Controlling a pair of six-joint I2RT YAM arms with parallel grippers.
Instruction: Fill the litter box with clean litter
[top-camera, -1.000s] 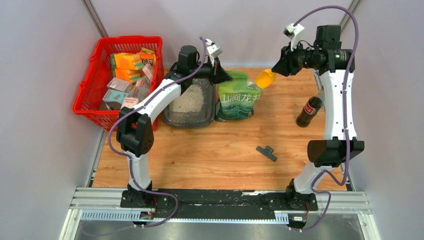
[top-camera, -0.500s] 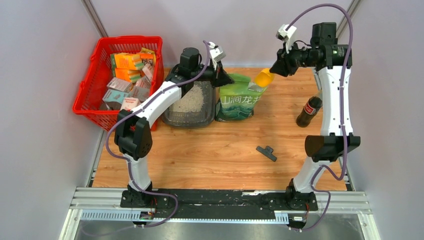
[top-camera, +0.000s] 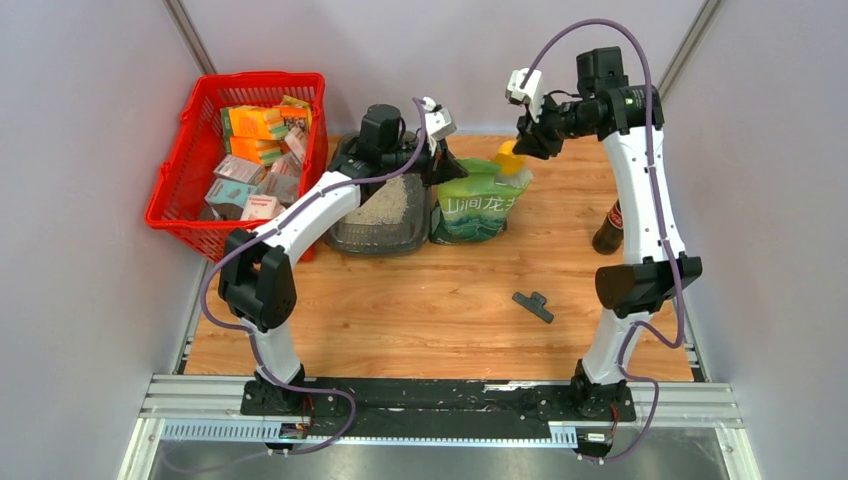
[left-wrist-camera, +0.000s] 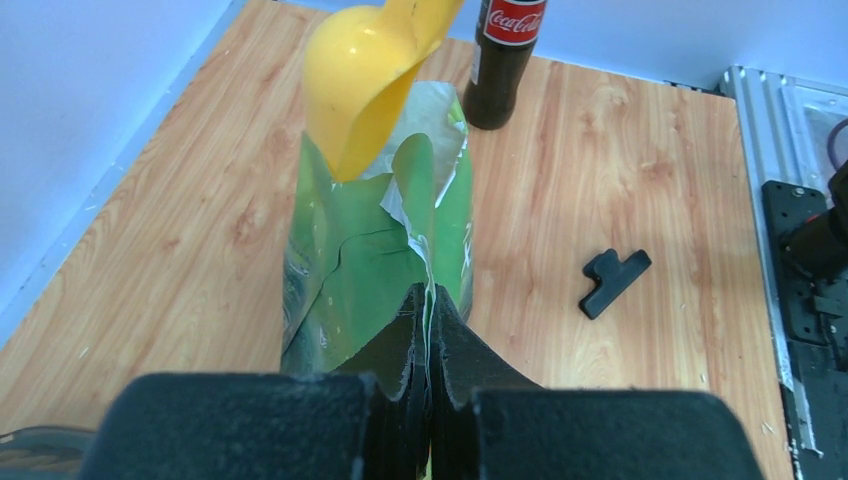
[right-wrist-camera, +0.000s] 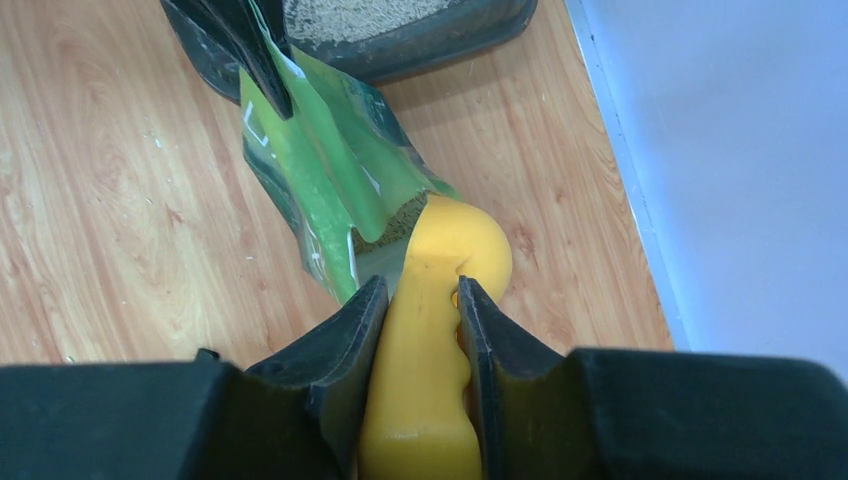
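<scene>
While the red basket (top-camera: 260, 76) at the upper left of the overhead view plays no part here, the litter box (top-camera: 385, 244) just right of it, above centre, already holds a layer of clean litter (top-camera: 385, 200). Just beside its right wall stands the green bag (top-camera: 478, 205). The left gripper (left-wrist-camera: 428, 300) has its jaws fully closed on the torn edge of the bag's mouth, holding it up and open. That pinch should hold firm so the opening does not collapse. Further right, the yellow scoop (right-wrist-camera: 445, 250) sits bowl-first at the bag's mouth, its handle clamped between the partly open jaws of the right gripper (right-wrist-camera: 420, 300). The step looks like digging for a load: push the bowl deep, away from the pinched edge, then lift it level. A cola bottle (top-camera: 604, 238) stands at the right edge, well apart.
</scene>
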